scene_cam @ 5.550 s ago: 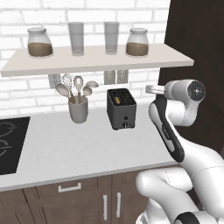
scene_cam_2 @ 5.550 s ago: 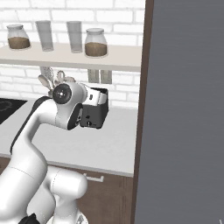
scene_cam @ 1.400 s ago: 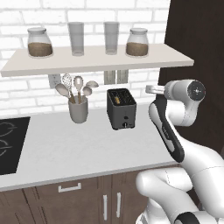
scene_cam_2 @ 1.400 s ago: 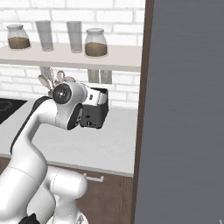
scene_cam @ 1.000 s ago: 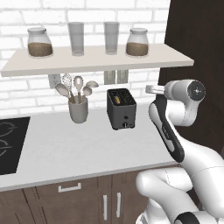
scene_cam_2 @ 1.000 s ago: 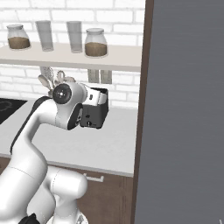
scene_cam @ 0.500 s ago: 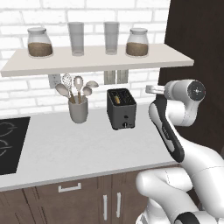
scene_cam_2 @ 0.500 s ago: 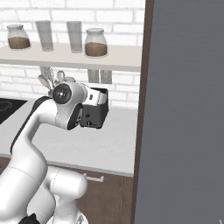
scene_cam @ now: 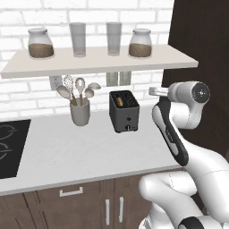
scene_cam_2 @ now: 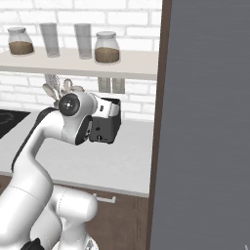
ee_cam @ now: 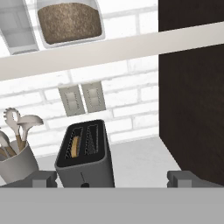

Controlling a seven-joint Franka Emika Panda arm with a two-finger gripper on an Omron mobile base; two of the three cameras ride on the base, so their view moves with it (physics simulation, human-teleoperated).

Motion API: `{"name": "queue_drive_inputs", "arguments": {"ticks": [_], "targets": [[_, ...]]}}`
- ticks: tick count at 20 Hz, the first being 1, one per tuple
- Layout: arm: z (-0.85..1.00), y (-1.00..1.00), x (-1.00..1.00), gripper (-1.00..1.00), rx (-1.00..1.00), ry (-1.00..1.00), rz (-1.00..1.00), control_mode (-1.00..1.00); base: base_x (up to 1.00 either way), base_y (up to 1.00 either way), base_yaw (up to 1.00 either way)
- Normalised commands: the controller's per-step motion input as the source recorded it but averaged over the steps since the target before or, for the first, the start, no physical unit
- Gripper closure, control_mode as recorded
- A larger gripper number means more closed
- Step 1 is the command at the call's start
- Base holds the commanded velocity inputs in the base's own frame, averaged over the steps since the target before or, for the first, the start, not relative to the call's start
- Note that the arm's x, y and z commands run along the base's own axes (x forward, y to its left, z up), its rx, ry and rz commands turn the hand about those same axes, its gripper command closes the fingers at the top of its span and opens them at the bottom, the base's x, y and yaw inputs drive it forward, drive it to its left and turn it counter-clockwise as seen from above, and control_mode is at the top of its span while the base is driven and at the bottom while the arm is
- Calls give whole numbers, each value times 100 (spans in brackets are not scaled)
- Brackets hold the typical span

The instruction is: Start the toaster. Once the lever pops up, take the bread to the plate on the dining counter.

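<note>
Bread (ee_cam: 75, 146) in toaster (scene_cam: 124, 111), apparently left slot

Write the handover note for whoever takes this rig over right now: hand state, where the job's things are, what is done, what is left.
Hand: open, holding nothing, raised off the counter, facing the toaster.
Toaster: on the counter against the brick wall, right of the utensil cup.
Bread: sits in the toaster's left slot.
Done: nothing visible; no contact with the toaster yet.
Left: start the toaster, wait for the lever to pop, carry the bread to the plate on the dining counter.

We see the bread (ee_cam: 75, 146) mostly sunk in the toaster (ee_cam: 85, 157) slot; the arm covers most of the toaster's top in the right base view.
</note>
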Motion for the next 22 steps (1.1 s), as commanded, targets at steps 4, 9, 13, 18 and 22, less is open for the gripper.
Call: {"name": "queue_drive_inputs", "arguments": {"ticks": [4,9,13,18,22], "targets": [[0,0,0,-100,0,0,0,-100,0,0,0],[0,0,0,-100,0,0,0,-100,0,0,0],[0,0,0,-100,0,0,0,-100,0,0,0],[0,0,0,-100,0,0,0,-100,0,0,0],[0,0,0,-100,0,0,0,-100,0,0,0]]}}
